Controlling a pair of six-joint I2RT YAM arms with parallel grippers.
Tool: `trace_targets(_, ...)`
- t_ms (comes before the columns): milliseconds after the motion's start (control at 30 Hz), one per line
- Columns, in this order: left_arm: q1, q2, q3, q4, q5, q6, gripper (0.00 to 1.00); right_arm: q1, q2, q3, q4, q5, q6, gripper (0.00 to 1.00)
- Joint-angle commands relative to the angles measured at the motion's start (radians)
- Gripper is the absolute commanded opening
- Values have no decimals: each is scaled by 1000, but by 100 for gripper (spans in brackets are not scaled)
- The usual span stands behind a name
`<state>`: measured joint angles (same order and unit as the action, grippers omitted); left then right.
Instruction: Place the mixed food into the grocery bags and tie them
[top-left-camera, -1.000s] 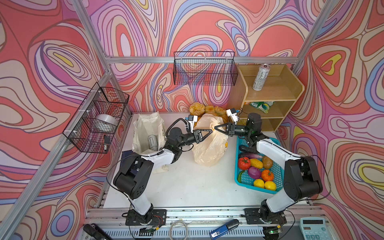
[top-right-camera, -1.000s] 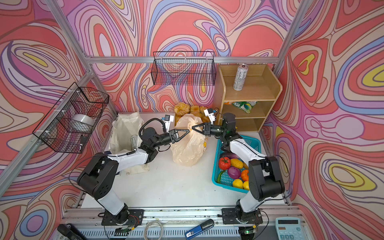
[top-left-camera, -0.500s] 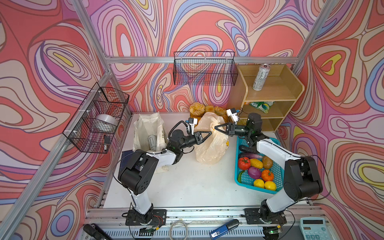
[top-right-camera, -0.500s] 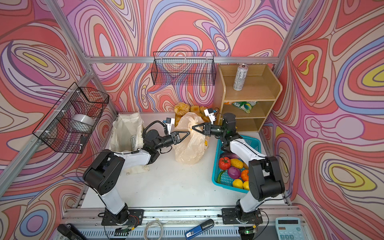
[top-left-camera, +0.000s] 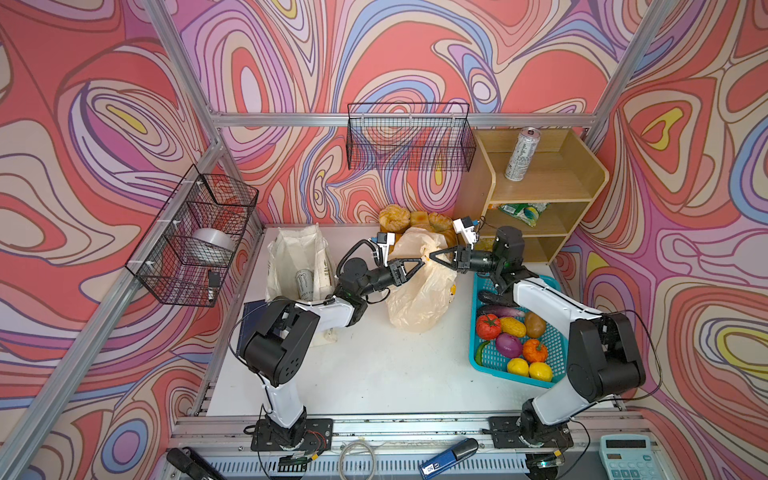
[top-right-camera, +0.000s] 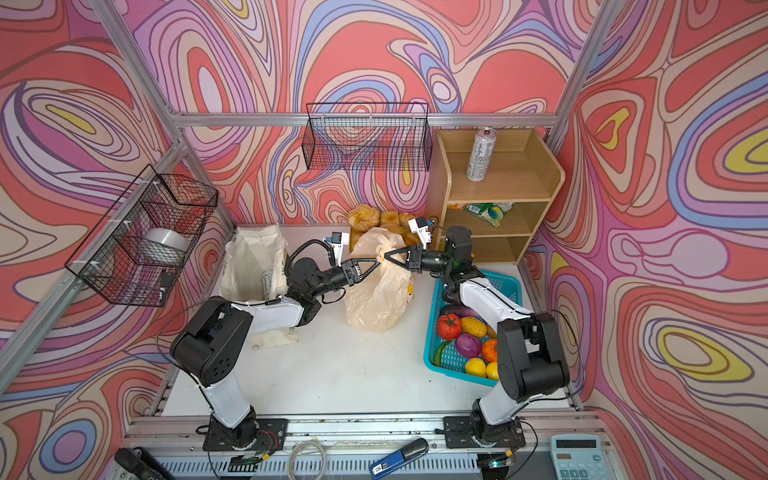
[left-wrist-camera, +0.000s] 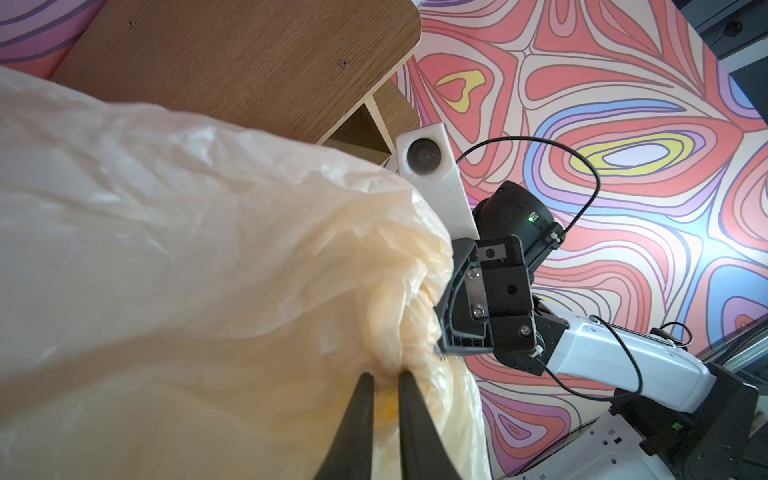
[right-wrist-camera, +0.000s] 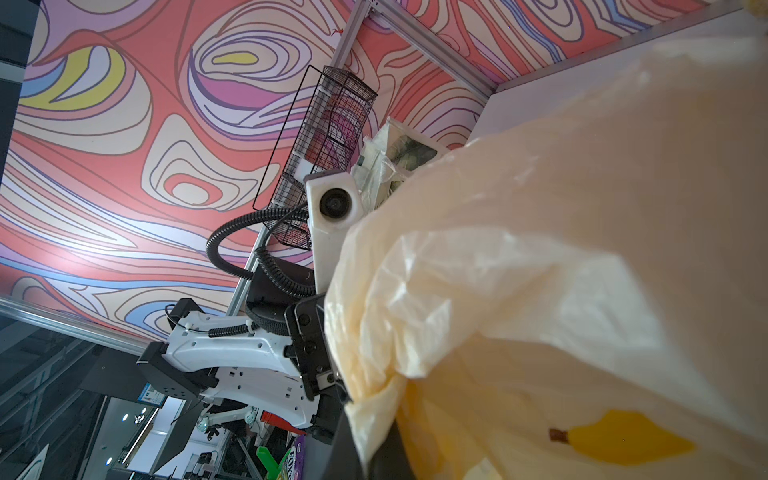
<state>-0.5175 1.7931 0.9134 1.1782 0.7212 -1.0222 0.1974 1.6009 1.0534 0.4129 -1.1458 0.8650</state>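
The bag (top-left-camera: 419, 291) stands upright in the middle of the table (top-left-camera: 374, 365), bulging with its load, its mouth gathered into a twisted neck at the top. Both my grippers meet at that neck, because that is where the knot has to be made.

My right gripper (top-left-camera: 433, 254) is clamped tight on the bunched film from the shelf side. In the left wrist view it (left-wrist-camera: 440, 349) bites right where the folds converge. I judge it to be the anchor, holding the neck up so the bag cannot slump and spill.

My left gripper (top-left-camera: 420, 263) comes in from the opposite side, level with it. Its fingers (left-wrist-camera: 365, 399) stand only a slit apart with the neck just at their tips, and I see no firm pinch there. I read that as placed to take a hold for the tie, not as carrying anything.

Beside my left arm the tote (top-left-camera: 291, 257) stands open and untied, with a can (top-left-camera: 305, 282) inside. Other food lies outside the bags: a shelf can (top-left-camera: 521, 156) on top of the shelf (top-left-camera: 552, 191), a packet (top-left-camera: 521, 212) one level down, and lemons (top-left-camera: 528, 369) in the basket (top-left-camera: 473, 332) under my right arm. Rolls (top-left-camera: 395, 216) sit just behind the bag.

Packing looks partly done and this knot unfinished. The film is thin and slippery, so if my right grip loosens, the neck will likely unwind.
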Motion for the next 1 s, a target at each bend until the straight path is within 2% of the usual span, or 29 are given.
trace_targets(0,-2,-3,-14,113,11,-19,20,-3,3,-13,15,-8,-7,0)
trace_targets(367,1,-20,-89,163,-5,-21,28,-3,-2,-13,4,-3,-15,0)
trace_targets(967,1,4,-38,176,1,-38,28,-3,-5,-16,1,-6,-18,0)
